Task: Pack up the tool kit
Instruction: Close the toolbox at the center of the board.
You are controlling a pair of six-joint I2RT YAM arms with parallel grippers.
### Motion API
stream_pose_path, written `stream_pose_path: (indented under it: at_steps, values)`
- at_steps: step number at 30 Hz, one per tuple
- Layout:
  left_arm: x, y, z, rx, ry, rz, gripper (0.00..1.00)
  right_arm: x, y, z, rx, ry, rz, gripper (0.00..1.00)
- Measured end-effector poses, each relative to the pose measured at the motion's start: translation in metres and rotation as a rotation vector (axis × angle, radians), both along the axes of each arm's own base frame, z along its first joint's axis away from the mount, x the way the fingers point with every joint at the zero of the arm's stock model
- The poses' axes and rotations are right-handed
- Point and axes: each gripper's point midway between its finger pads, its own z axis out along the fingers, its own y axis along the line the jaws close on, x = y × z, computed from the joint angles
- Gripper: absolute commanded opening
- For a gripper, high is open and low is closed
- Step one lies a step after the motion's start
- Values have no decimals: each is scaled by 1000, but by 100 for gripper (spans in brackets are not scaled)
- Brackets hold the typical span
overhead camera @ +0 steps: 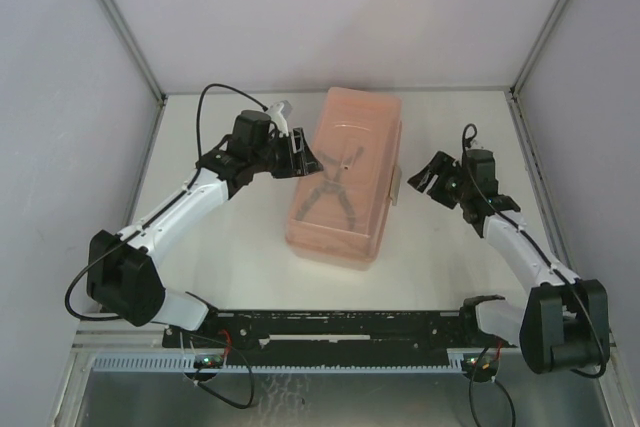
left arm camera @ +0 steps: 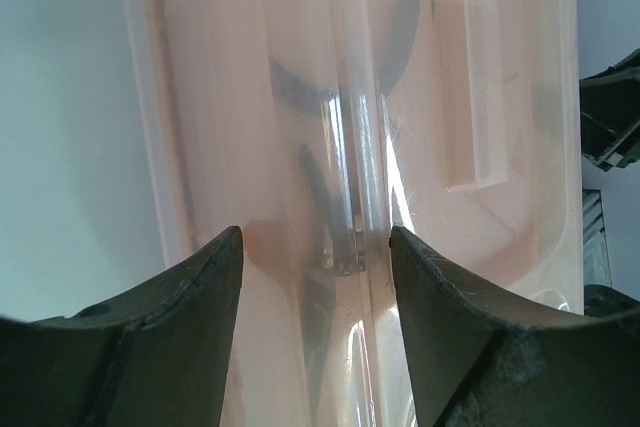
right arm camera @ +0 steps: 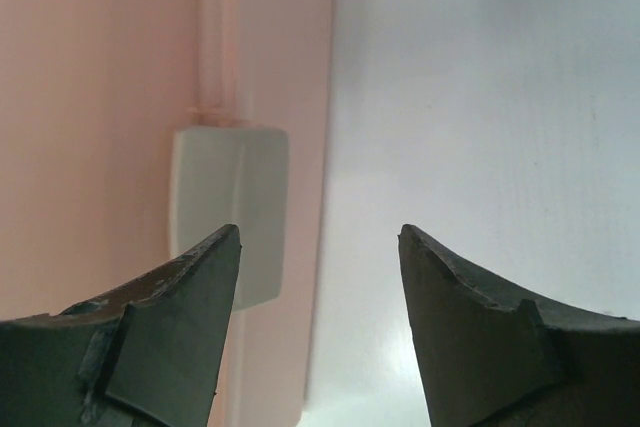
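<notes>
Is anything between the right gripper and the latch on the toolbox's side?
Nothing visible does. The right gripper hangs open beside the toolbox, with only table surface between it and the pale latch.

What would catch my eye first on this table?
The big salmon-pink toolbox lies shut in the middle of the table, with dark pliers showing dimly through it. Two claws flank it: the left claw at its left edge, and the right claw open beside its pale latch.
</notes>
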Motion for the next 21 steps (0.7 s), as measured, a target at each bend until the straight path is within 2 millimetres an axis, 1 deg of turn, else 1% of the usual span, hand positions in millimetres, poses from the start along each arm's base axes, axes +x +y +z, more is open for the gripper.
stream_pose_path:
  at_steps: [7, 13, 16, 21]
  values:
    - [0, 0, 0, 1, 0, -1, 62, 0, -5, -29, -153, 116, -2, 65]
    - [0, 0, 0, 2, -2, -2, 60, -5, -6, -48, -193, 188, 7, 65]
    - [0, 0, 0, 4, -6, -6, 60, 0, 0, -53, -193, 209, 27, 64]
    - [0, 0, 1, 17, -14, -17, 59, 12, 13, -54, -178, 212, 61, 64]
